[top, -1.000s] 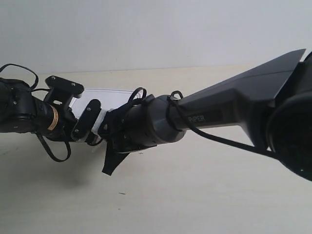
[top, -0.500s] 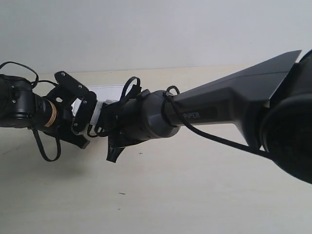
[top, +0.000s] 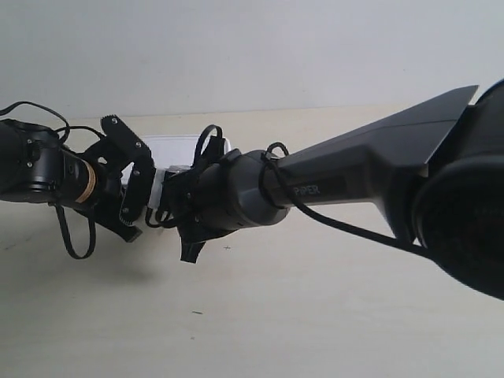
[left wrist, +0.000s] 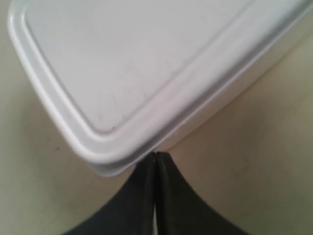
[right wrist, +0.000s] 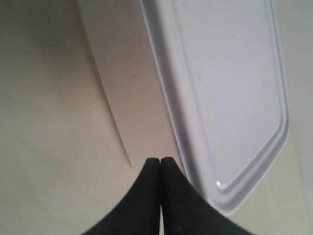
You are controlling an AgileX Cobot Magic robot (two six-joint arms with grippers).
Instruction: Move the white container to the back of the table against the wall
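Note:
The white container (top: 186,145) lies on the cream table (top: 315,315) near the pale wall (top: 252,47), mostly hidden between the two arms in the exterior view. In the left wrist view its ridged lid (left wrist: 137,63) fills the upper part, and my left gripper (left wrist: 155,155) is shut with its tips touching the box's side just under the rim. In the right wrist view the container (right wrist: 230,93) runs along one long side, and my right gripper (right wrist: 160,160) is shut and empty, its tips close beside that side.
The arm at the exterior view's right (top: 354,177) is a thick dark body crossing the table's middle, with a cable looped along it. The arm at the exterior view's left (top: 47,169) carries loose black cables. Bare tabletop with tiny dark specks lies in front.
Both arms' ends have moved back toward the wall, and the wrist at the exterior view's left has turned. The container has slid a little farther back, and less of it shows.

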